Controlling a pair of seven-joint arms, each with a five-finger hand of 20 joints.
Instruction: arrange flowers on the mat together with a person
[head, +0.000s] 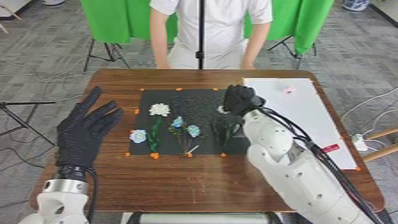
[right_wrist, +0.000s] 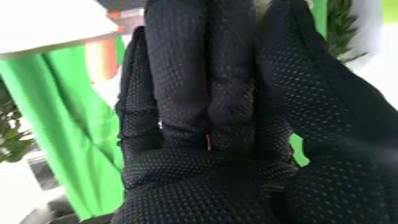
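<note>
Black mat (head: 209, 148) bearing white flower (head: 159, 109), blue flowers (head: 139, 136); right hand (head: 240, 101) over mat

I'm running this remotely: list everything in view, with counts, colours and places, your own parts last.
Table: one, brown, centre
Mat: one, black, on the table
White flower: one, mat's upper left
Blue flowers: three, light blue, one lower left, two mid-mat
Pale flower: one, partly hidden beside the right hand
Orange marks: several, around the mat
Board: one, white, table's right
Cloth: green, behind the table
Stands: several, black, on the floor
Floor: grey
Hands: two, black; left hand by table's left edge, right over the mat
</note>
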